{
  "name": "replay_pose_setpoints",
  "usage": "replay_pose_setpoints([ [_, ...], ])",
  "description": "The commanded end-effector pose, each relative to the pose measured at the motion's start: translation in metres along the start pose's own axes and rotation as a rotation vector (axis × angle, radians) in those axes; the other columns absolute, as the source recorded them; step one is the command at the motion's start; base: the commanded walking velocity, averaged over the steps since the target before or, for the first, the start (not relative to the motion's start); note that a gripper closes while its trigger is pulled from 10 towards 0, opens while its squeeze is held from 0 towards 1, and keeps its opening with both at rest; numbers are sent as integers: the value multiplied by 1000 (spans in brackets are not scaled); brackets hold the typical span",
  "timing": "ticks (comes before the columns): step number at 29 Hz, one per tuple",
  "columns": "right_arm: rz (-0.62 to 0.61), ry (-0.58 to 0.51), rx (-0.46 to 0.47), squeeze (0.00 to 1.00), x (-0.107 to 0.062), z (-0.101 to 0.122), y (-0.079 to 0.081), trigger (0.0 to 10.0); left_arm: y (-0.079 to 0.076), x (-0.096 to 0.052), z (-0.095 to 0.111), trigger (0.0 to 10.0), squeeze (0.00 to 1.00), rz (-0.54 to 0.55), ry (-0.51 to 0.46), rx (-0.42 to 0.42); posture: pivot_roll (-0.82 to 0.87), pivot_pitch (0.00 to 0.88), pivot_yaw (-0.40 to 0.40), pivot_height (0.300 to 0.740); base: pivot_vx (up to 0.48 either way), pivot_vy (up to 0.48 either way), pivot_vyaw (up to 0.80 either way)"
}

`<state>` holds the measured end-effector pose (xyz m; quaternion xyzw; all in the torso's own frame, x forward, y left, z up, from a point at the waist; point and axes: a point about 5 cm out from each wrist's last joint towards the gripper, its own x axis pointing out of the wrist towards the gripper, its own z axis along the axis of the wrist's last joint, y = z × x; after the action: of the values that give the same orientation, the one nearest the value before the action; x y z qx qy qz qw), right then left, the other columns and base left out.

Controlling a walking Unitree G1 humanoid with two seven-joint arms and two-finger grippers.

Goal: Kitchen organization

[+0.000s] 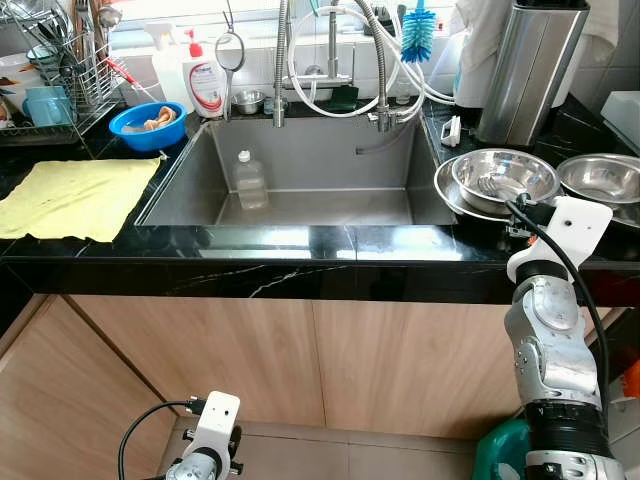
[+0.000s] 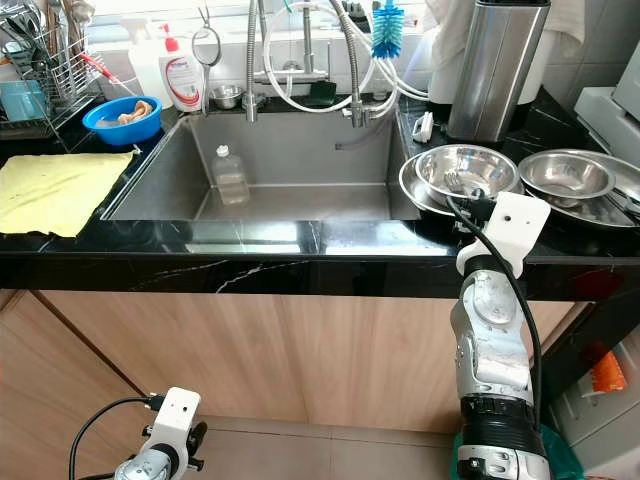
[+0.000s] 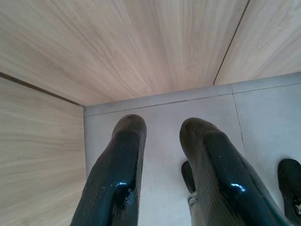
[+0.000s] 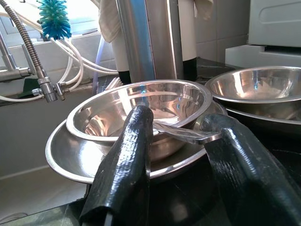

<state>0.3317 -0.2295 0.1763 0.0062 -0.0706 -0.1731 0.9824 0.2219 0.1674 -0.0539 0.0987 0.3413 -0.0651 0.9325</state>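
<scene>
Low down in the head views, L gripper hangs idle by the wooden cabinet front, cut off by the frame edge; can't tell its finger state from there. R arm rises at the right, its white wrist at the black counter edge, hiding the R gripper behind it. Beyond: steel sink w/ a clear bottle standing in it, yellow cloth on the counter to the left, blue bowl w/ something pale inside (hard to make out), soap bottle, dish rack partly cropped. Right of sink: steel bowl nested on a wider steel dish, second steel bowl beside it, tall steel canister behind. L wrist view: L gripper fingers apart, holding nothing, over pale floor tile. R wrist view: R gripper w/ jaws apart, either side of a flat utensil handle sticking over the bowl rim; contact not clear. Blue brush by the tap hoses.
</scene>
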Motion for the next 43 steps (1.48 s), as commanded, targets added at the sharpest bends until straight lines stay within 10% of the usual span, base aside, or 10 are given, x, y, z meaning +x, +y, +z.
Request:
replay_pose_setpoints([
  [1, 6, -10, -1, 0, 2, 3, 4, 10000, 3, -1, -3, 10000, 0, 4, 21, -1, -52, 0, 81, 740, 0, 0, 0],
  [2, 8, -11, 0, 0, 2, 3, 5, 1686, 4, -1, -4, 10000, 0, 6, 23, -2, -52, 0, 81, 740, 0, 0, 0],
  [4, 11, -13, 1, 0, 2, 4, 6, 0, 4, -1, -4, 10000, 0, 8, 26, -3, -51, 0, 82, 740, 0, 0, 0],
  [34, 74, -86, 18, 0, 6, 18, 20, 0, 3, 0, -4, 10000, 0, 7, 37, -12, -52, 0, 86, 740, 0, 0, 0],
  [40, 130, -147, -91, 0, 5, 25, 30, 0, 3, 0, -5, 10000, 0, 8, 39, -11, -49, 0, 82, 740, 0, 0, 0],
  [41, 134, -148, -96, 0, 5, 25, 31, 2235, 3, 0, -5, 10000, 0, 8, 38, -12, -49, 0, 82, 740, 0, 0, 0],
  [42, 137, -149, -100, 0, 5, 25, 31, 2235, 3, 0, -5, 10000, 0, 8, 38, -12, -49, 0, 82, 740, 0, 0, 0],
  [43, 151, -163, -111, 0, 5, 27, 34, 10000, 3, 0, -5, 10000, 0, 9, 38, -12, -47, 0, 80, 740, 0, 0, 0],
])
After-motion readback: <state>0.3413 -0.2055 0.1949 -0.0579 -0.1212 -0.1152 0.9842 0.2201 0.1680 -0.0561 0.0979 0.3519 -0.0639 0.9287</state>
